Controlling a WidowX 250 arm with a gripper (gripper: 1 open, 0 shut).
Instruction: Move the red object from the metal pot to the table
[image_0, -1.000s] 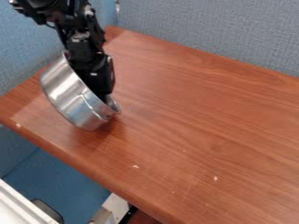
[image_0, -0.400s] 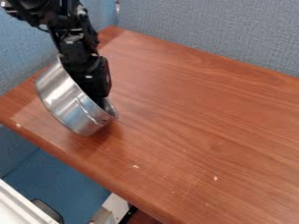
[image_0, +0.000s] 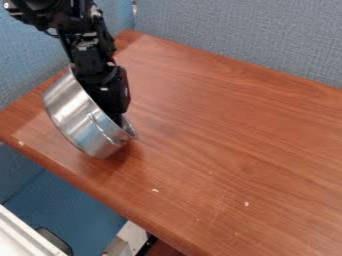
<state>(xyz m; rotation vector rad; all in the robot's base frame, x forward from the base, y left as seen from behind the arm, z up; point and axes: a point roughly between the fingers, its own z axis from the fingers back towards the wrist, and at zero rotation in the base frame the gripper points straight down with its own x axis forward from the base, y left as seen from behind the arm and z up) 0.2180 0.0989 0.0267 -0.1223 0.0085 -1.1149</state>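
The metal pot (image_0: 78, 122) stands tilted near the left front corner of the table (image_0: 227, 130), its shiny wall facing the camera. My black gripper (image_0: 120, 112) points down at the pot's right rim, its fingertips low against or inside the opening. The arm covers the pot's inside. The red object is hidden from view. The fingers are too dark and too close together to tell whether they grip anything.
The pot sits close to the table's left front edge (image_0: 54, 158), with the floor below. A blue wall (image_0: 254, 35) runs behind the table. Brown tabletop stretches to the right of the pot.
The pot has shifted slightly toward the left front edge and leans a little more. The gripper has stayed at its right rim.
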